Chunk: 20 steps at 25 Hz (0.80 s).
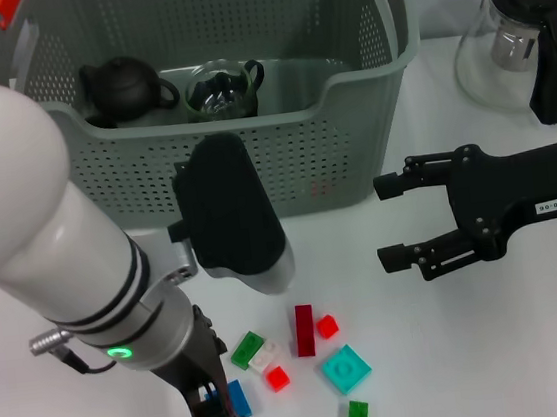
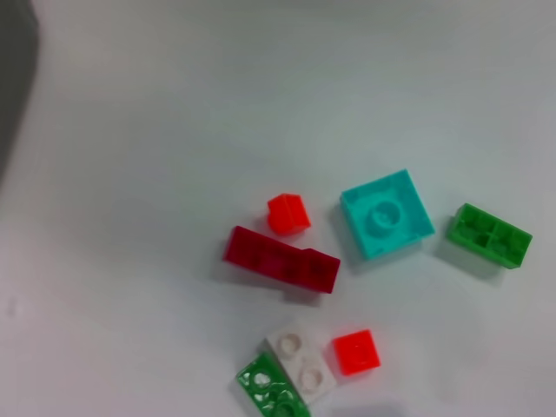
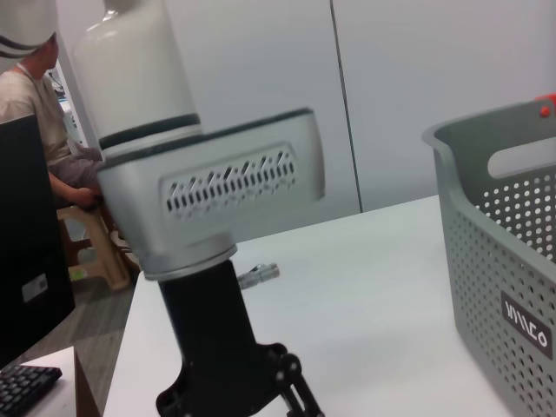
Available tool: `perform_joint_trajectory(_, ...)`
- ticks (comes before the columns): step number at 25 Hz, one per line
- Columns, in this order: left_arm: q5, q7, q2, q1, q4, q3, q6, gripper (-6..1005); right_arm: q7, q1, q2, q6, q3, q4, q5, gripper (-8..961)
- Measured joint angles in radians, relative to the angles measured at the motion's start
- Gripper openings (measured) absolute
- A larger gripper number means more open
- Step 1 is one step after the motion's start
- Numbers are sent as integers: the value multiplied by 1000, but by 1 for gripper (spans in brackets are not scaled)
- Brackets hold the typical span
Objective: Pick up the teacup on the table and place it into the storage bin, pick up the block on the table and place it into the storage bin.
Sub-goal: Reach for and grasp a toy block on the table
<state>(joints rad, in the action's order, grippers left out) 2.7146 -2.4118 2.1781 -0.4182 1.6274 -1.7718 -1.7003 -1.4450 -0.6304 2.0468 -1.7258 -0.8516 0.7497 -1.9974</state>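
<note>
Left hand (image 1: pixel 224 408) open above blue block (image 1: pixel 238 398), right hand (image 1: pixel 393 222) open, idle

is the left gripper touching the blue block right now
Not touching. The head view shows the left gripper low over the table with its dark fingers open above the blue block.
</note>
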Motion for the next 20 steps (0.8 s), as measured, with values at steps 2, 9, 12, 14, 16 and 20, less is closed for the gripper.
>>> perform_joint_trajectory(2,2,-20,0,-1,-7,-25,7,803,0,-2,-1,1,0,0,0,945)
perform_joint_trajectory(9,6,-69,0,-2,-47,-76,49,798,6,-10,-3,2,0,0,0,945)
perform_joint_trajectory(12,7,-77,0,-2,-63,-79,59,796,7,-11,-3,2,-1,0,0,945)
perform_joint_trajectory(14,9,-82,0,-2,-78,-79,68,795,7,-11,-3,2,-2,-2,0,945)
perform_joint_trajectory(16,18,-82,0,-2,-95,-80,79,794,8,-11,-3,2,-2,-5,-1,945)
perform_joint_trajectory(20,25,-82,0,-2,-106,-80,89,791,9,-7,-2,2,-3,-7,-1,945)
